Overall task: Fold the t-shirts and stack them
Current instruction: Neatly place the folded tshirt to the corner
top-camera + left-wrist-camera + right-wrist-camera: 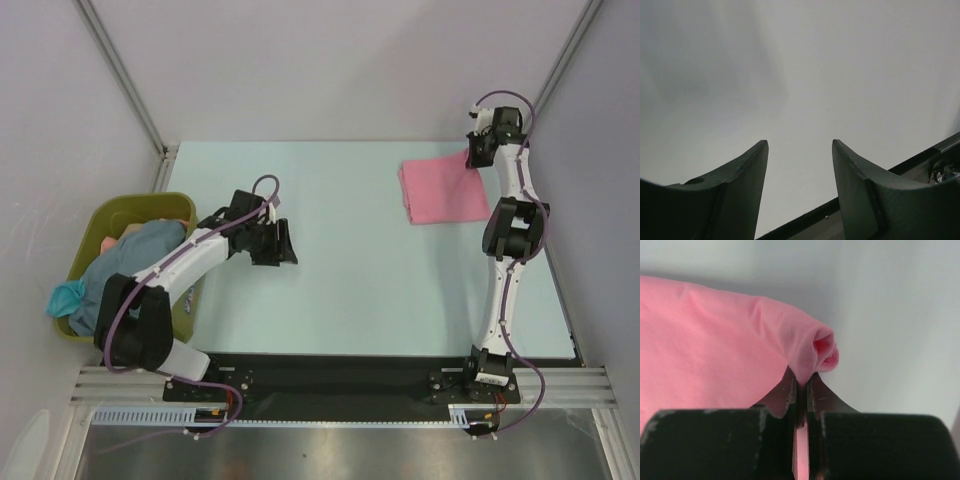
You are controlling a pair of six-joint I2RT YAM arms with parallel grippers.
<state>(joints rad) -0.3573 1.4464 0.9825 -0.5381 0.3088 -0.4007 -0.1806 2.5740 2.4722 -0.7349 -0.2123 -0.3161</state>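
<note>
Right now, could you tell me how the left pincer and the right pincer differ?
The left pincer is open and empty; the right pincer is shut on the pink t-shirt. The left pincer is over the table near the olive bin; the right pincer is at the shirt's far corner. Both are dark.

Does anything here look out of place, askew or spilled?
Only small things. A teal shirt hangs out over the left rim of the green bin, beside the heaped grey-blue shirt. The folded pink shirt lies slightly askew on the table, its corner bunched in the shut right gripper.
</note>
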